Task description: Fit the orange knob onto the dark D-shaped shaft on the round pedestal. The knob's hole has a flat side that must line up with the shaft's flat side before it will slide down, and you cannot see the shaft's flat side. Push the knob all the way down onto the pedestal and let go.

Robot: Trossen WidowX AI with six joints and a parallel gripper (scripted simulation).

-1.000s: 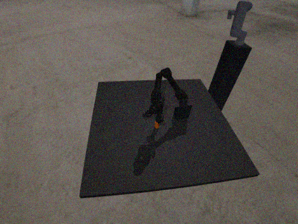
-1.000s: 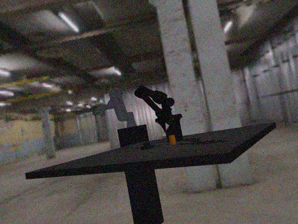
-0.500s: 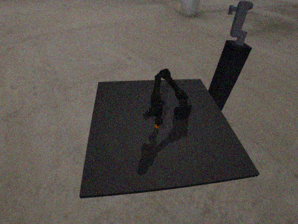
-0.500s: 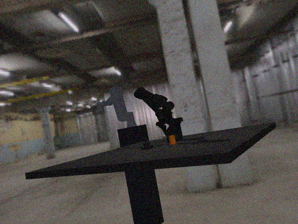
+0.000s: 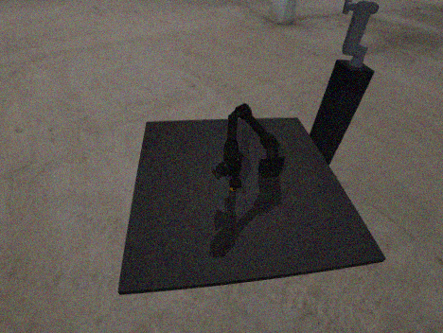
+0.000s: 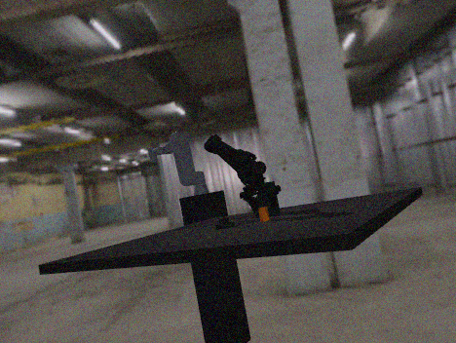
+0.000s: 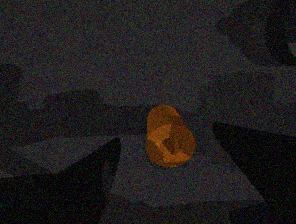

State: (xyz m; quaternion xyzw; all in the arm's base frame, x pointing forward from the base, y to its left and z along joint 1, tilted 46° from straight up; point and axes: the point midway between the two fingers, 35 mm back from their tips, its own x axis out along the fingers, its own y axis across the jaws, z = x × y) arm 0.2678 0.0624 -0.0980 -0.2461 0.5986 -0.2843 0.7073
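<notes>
Just below and to the right of the middle of the wrist view, the upright orange cylindrical knob (image 5: 232, 189) (image 6: 263, 213) (image 7: 171, 145) stands on the dark square table (image 5: 166, 265) (image 6: 312, 241) between the wide-open, empty black gripper's (image 7: 166, 131) fingertips, its long axis running roughly along the gripper's approach.

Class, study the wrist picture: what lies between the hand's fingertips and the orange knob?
Nothing solid shows between the hand and the orange knob; in the wrist view, only dark tabletop appears between it and the fingertip on either side.
</notes>
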